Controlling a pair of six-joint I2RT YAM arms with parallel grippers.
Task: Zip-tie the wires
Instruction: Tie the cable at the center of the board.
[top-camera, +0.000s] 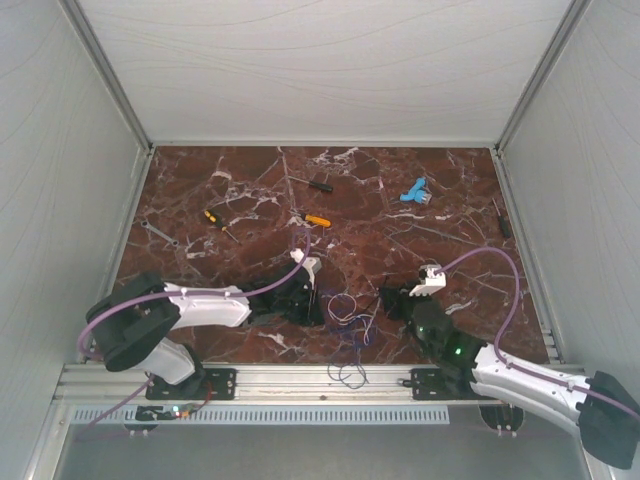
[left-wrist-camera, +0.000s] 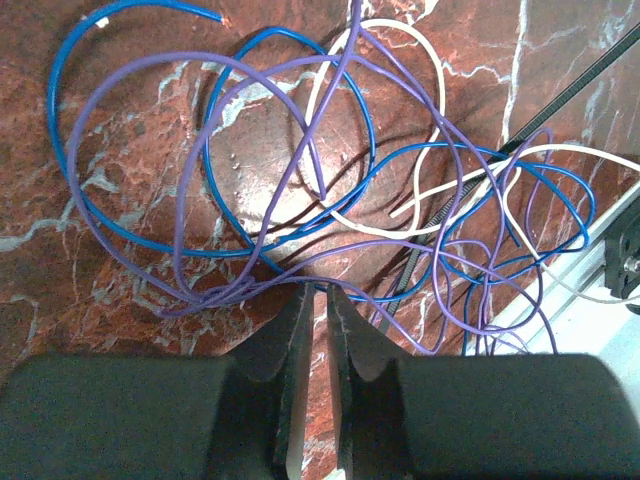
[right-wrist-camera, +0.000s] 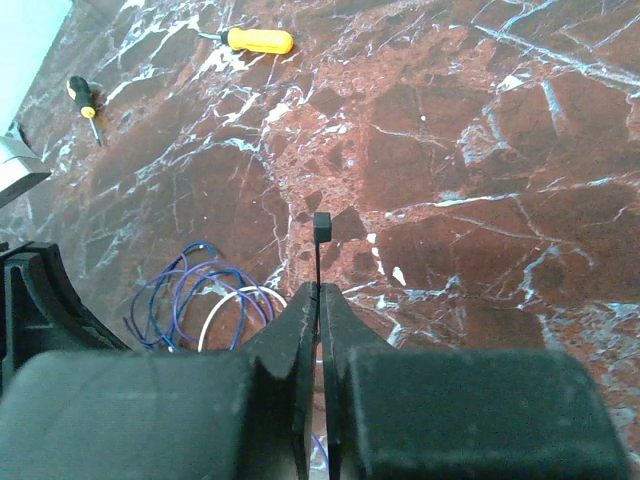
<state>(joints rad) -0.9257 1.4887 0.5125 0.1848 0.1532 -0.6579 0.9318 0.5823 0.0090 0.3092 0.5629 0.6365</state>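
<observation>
Right pincer (right-wrist-camera: 318, 292) grips black zip tie (right-wrist-camera: 321, 228) near wires (right-wrist-camera: 205, 298)

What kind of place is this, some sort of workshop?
Likely a robot test booth: white walls box in a marble-look table, a left arm and right arm are bolted at its near edge, and a screwdriver and wires lie on it.

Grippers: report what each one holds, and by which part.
The right gripper is shut on the zip tie, pinching its strap below the square head. The left gripper holds nothing.
</observation>
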